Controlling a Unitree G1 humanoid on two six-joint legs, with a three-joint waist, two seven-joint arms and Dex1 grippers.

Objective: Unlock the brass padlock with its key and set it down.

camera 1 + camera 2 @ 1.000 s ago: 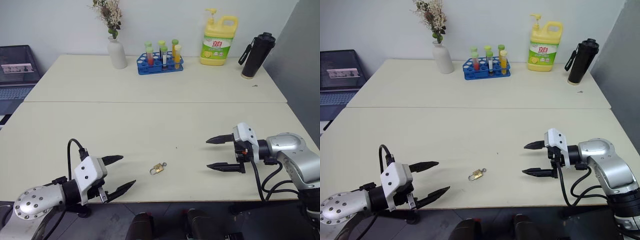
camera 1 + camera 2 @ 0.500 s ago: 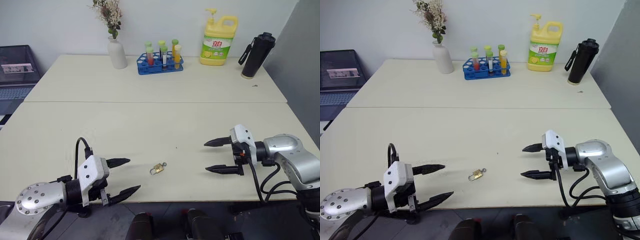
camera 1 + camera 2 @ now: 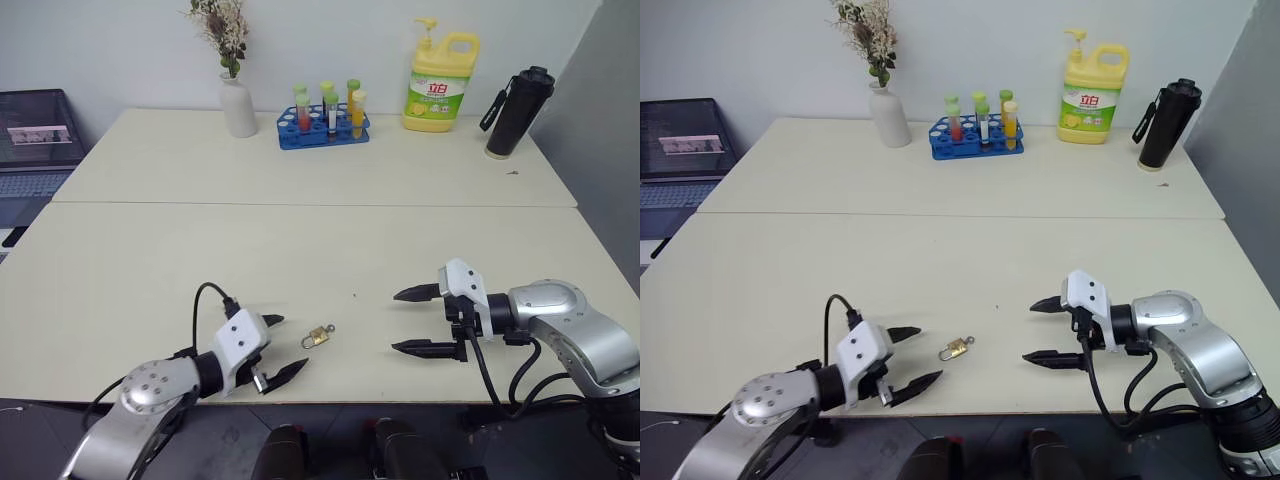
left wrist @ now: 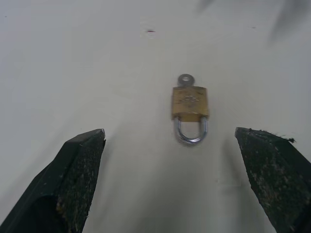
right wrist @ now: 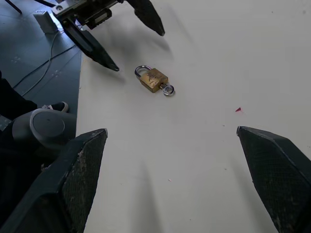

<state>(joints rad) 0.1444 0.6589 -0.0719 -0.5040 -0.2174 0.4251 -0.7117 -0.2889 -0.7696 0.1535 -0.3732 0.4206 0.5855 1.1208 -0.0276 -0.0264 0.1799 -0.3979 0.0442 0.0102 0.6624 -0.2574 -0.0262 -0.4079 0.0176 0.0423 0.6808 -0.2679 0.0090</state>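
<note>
just ahead of the left gripper (image 3: 277, 347) lies the brass padlock (image 3: 315, 338), untouched

Left gripper closes in on the padlock; right gripper edges nearer.

Left gripper (image 3: 276, 346): formerly well to the left of the padlock (image 3: 315, 337) near the table (image 3: 300, 250) front edge, now just beside it on its left, fingers spread wide and aimed at the shackle end, not touching. Its arm reaches further in over the table edge. Right gripper (image 3: 411, 321): shifted slightly leftward toward the padlock, now somewhat closer on its right, fingers spread, still apart from it. The whole view has also shifted slightly.
</note>
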